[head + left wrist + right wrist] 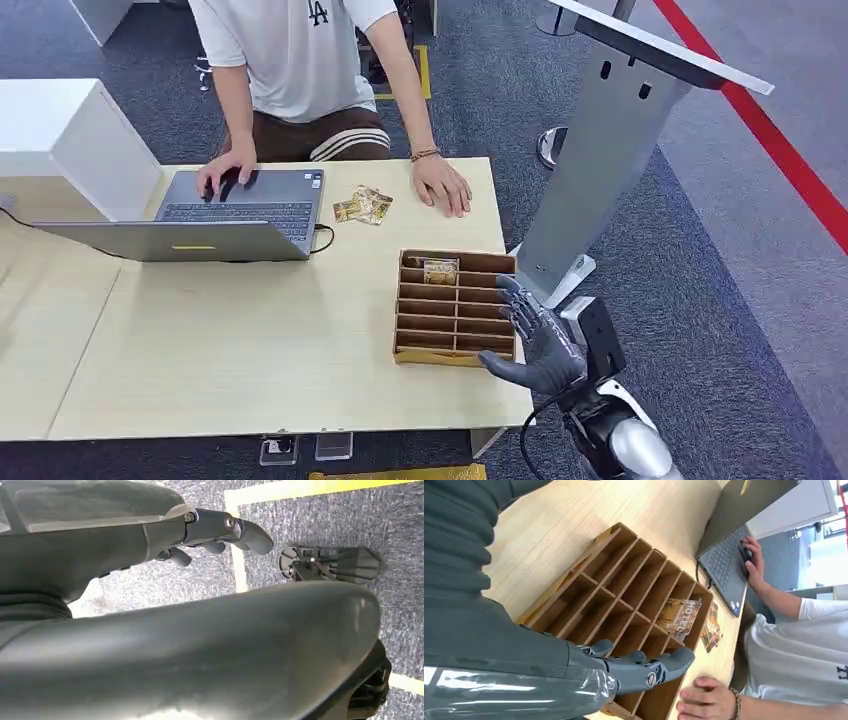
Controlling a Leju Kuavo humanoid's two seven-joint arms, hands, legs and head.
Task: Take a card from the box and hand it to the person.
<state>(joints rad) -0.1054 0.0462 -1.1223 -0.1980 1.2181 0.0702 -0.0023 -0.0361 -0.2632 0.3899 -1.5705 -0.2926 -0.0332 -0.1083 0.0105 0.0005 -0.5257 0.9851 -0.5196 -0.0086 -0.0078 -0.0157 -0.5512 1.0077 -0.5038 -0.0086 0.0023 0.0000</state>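
Sitting in a far-row slot of the box (455,307), toward the person's side, is one card (439,270); the right wrist view shows it as a brown printed card (680,616) leaning in its compartment. Remaining slots of the wooden divider box look bare. Box sits at the worktop's (250,340) right end, its right wall close to that edge, near wall close to the front edge.

Right hand (535,340) hovers over the box's right side, fingers spread and extended, holding nothing; card is well apart from the fingertips (674,661), off to the left. Left hand (220,532) hangs by the floor, fingers loosely extended, nothing in it.

A few loose cards (362,205) lie on the worktop between the laptop (215,215) and the person's hand (443,185), which rests flat just beyond the box. Person's other hand is on the laptop keyboard. Broad bare light wood left of the box.

Just right of the worktop stands a grey slanted stand (600,150), its base near the box corner and the right arm. Dark carpet around, red stripe (770,130) at right, white cabinet (70,140) at left.
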